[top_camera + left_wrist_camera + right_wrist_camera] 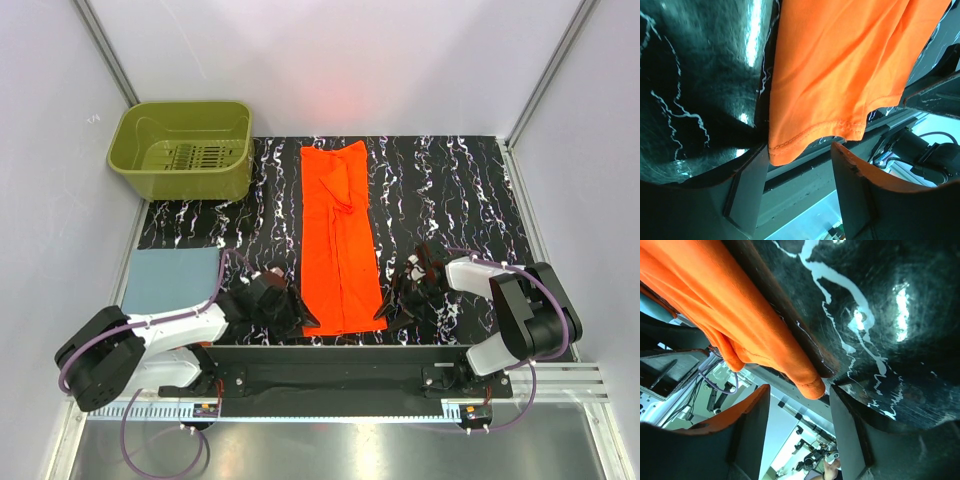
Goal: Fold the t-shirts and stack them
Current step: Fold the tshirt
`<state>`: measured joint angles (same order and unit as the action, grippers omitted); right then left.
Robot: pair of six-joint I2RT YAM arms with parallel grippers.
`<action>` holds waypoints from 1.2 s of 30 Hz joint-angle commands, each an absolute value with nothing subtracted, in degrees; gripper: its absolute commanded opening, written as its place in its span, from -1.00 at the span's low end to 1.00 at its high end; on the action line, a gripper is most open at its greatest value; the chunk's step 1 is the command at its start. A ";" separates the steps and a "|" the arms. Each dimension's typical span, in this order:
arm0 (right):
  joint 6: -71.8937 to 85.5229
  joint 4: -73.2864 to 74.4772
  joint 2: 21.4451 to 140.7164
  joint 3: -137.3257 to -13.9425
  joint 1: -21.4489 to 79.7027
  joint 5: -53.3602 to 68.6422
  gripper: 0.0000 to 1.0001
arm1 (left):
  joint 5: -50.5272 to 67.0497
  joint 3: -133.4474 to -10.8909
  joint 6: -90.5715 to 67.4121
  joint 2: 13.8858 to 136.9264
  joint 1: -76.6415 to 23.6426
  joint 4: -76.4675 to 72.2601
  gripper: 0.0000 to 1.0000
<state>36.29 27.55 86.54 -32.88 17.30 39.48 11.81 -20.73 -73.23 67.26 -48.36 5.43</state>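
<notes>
The bright orange t-shirt (338, 240) lies as a long narrow strip down the middle of the black marbled mat (450, 190). The dusty blue-grey t-shirt (172, 280) lies as a flat folded rectangle at the near left. My left gripper (305, 318) is open at the orange shirt's near-left corner; in the left wrist view the hem (805, 135) reaches just between its tips (800, 150). My right gripper (385, 308) is open at the near-right corner; in the right wrist view the folded edge (807, 382) sits just between its tips (799, 390).
An olive-green plastic basket (182, 150) stands at the far left, off the mat's corner. The arms' mounting rail (330, 365) runs along the near edge just in front of the shirt's hem. White walls close the sides and back.
</notes>
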 commanded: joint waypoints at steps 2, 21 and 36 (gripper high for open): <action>34.54 23.91 88.06 -33.13 17.23 31.64 0.14 | 6.51 -17.40 -74.18 68.55 -49.31 11.51 0.13; 36.73 23.12 86.06 -29.20 17.31 32.78 -1.00 | 5.89 -15.92 -73.65 64.43 -49.39 11.78 -1.00; 42.10 23.47 70.32 -21.97 17.40 37.96 -1.00 | 7.99 -13.27 -75.06 56.96 -50.36 9.32 -1.00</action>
